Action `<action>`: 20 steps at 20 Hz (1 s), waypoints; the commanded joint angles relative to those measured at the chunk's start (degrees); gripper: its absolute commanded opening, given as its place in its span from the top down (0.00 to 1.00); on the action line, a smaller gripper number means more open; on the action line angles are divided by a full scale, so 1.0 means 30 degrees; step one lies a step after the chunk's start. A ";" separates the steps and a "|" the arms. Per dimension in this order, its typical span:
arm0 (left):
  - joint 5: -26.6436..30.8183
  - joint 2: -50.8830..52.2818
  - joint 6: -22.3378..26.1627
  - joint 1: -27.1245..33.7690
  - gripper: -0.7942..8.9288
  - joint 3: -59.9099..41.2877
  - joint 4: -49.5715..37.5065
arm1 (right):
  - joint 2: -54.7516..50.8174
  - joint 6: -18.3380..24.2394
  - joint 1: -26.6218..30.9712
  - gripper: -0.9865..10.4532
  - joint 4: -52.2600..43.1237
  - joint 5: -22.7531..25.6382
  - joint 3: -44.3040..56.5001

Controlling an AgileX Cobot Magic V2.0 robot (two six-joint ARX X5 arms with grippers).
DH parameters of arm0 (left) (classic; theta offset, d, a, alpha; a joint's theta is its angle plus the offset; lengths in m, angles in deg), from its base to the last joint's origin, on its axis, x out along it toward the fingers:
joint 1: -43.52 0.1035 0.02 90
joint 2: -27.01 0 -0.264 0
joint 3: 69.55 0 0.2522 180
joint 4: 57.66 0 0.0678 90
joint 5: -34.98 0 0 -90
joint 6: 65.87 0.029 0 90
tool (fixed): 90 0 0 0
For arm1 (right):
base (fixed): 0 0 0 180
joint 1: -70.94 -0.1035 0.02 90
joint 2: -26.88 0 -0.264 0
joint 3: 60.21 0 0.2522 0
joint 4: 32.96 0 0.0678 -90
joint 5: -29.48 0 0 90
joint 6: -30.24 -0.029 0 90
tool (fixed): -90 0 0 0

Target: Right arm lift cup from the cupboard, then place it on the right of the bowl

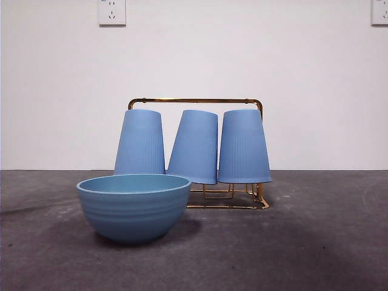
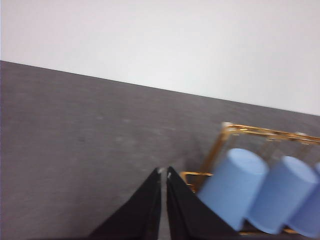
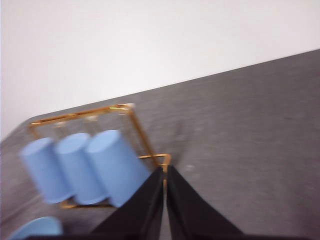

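Note:
Three light-blue ribbed cups hang upside down on the gold wire cupboard: a left cup, a tilted middle cup and a right cup. The wide blue bowl stands in front of the left cup. My right gripper is shut and empty, apart from the rack, with the nearest cup well away from its jaws. My left gripper is shut and empty, well away from the rack. Neither gripper shows in the front view.
The dark grey table runs to a white wall with two sockets. The bowl's rim shows at a corner of the right wrist view.

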 commanded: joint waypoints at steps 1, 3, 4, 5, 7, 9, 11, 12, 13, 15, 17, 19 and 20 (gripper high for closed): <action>-0.1224 -0.1559 0.0138 -0.0357 0.90 0.1938 0.0539 | 0.1581 0.0648 -0.0022 0.90 0.0226 -0.1741 -0.1581; -0.2251 -0.2470 0.0124 -0.0656 0.90 0.3075 0.1151 | 0.2827 0.1239 -0.0022 0.90 0.0539 -0.3126 -0.2674; -0.2812 -0.2907 0.0131 -0.0838 0.90 0.3643 0.1508 | 0.3526 0.1530 -0.0022 0.90 0.0772 -0.3738 -0.3249; -0.3366 -0.3300 0.0131 -0.1027 0.90 0.4182 0.1931 | 0.4211 0.1887 -0.0022 0.90 0.1042 -0.4320 -0.3818; -0.5574 -0.4488 0.0627 -0.1996 0.90 0.5734 0.3155 | 0.6637 0.3920 -0.0313 0.90 0.2142 -0.6193 -0.5727; -0.6477 -0.4867 0.1078 -0.2645 0.90 0.6127 0.3446 | 0.7818 0.5122 -0.0707 0.90 0.2747 -0.7111 -0.6593; -0.7271 -0.5042 0.1530 -0.3198 0.90 0.6171 0.3643 | 0.8634 0.5843 -0.1071 0.90 0.3177 -0.7920 -0.7111; -0.7526 -0.5115 0.1894 -0.3475 0.90 0.6171 0.3920 | 0.9041 0.6127 -0.1290 0.90 0.3424 -0.8313 -0.7344; -0.7613 -0.5166 0.2229 -0.3701 0.90 0.6171 0.4226 | 0.9340 0.6360 -0.1450 0.90 0.3599 -0.8561 -0.7504; -0.7606 -0.5180 0.3002 -0.4153 0.90 0.6171 0.4889 | 0.9850 0.6484 -0.1821 0.90 0.3606 -0.8655 -0.7650; -0.7599 -0.5180 0.3577 -0.4430 0.89 0.6171 0.5231 | 1.0054 0.6499 -0.2127 0.90 0.3555 -0.8502 -0.7650; -0.7599 -0.5180 0.3679 -0.4568 0.88 0.6171 0.5260 | 1.0127 0.6492 -0.2346 0.90 0.3570 -0.8349 -0.7650; -0.7592 -0.5180 0.3679 -0.4590 0.88 0.6171 0.5217 | 1.0127 0.6484 -0.2419 0.88 0.3570 -0.8298 -0.7650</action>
